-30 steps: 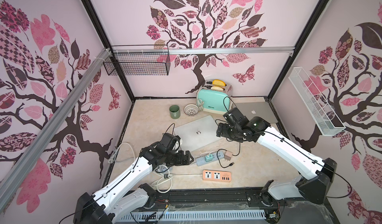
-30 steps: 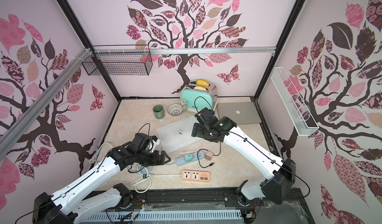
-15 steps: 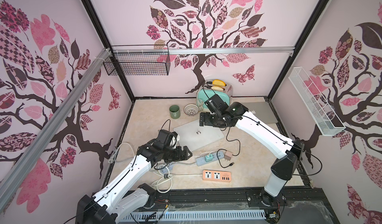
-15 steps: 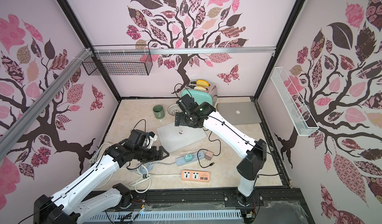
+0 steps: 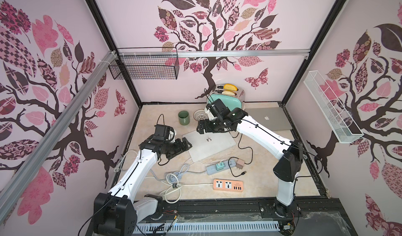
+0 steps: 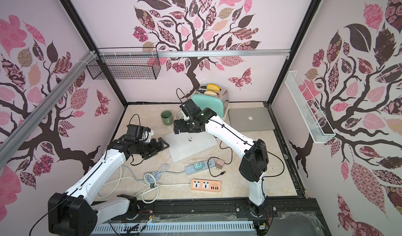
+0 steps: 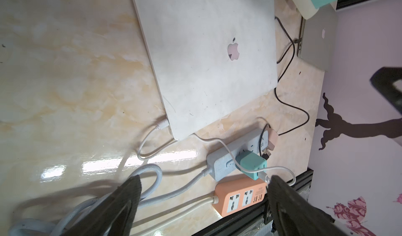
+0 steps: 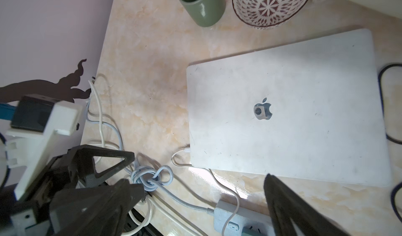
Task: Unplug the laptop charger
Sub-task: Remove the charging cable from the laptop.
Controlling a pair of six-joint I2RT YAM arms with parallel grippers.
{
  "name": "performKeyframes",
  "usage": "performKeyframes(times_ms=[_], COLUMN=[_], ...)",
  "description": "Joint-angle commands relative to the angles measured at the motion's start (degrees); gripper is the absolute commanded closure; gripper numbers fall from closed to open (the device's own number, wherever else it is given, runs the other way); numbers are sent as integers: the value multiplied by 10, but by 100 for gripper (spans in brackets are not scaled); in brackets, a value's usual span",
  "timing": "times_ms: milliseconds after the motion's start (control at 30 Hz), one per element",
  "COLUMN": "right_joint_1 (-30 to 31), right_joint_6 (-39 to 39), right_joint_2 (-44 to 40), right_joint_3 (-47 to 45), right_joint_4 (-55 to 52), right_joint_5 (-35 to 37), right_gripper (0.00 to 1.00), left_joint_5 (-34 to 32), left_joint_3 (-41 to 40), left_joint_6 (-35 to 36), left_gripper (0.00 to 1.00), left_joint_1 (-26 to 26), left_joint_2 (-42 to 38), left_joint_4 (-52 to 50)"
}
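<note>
Laptop charger point(image 5: 220, 165) is a small teal block, plugged in the grey power strip point(image 5: 231, 163) near the front middle of the marble table point(image 5: 261, 180). The left arm reaches forward from the front left corner. The left gripper point(image 5: 186, 146) hovers with its fingers wide apart, holding nothing, just beside the left edge of the white laptop point(image 5: 210, 145). The right arm bends at a raised elbow and stretches across to the far edge of this laptop. The right gripper point(image 5: 199, 128) is also spread wide and empty.

The white laptop and the grey laptop point(image 5: 269, 118) by the right wall are both closed, and each carries the Apple logo. Writing on the orange power strip point(image 5: 228, 185) is too small to read.

In the left wrist view the white cable point(image 7: 140, 150) of the block curves over the strip and ends in a connector point(image 7: 163, 124). The connector lies flat, its long axis across the laptop's left edge, pointing into it near the front corner.
</note>
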Motion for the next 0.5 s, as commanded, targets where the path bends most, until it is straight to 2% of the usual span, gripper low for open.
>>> performKeyframes(times_ms=[0, 100, 267, 467], right_joint_1=[-1, -1, -2, -2], right_joint_6=[8, 15, 28, 40], right_joint_2=[15, 34, 51, 69], right_joint_3=[1, -1, -26, -58], right_joint_4=[-1, -14, -5, 13], right_joint_5=[-22, -29, -46, -69], right_gripper=[3, 2, 2, 2], left_joint_5=[13, 11, -4, -18], left_joint_3=[13, 7, -41, -61], left_joint_6=[33, 57, 55, 49], left_gripper=[8, 12, 21, 30], left_joint_1=[15, 15, 14, 14], left_joint_2=[26, 51, 66, 100], left_joint_4=[2, -19, -13, 5])
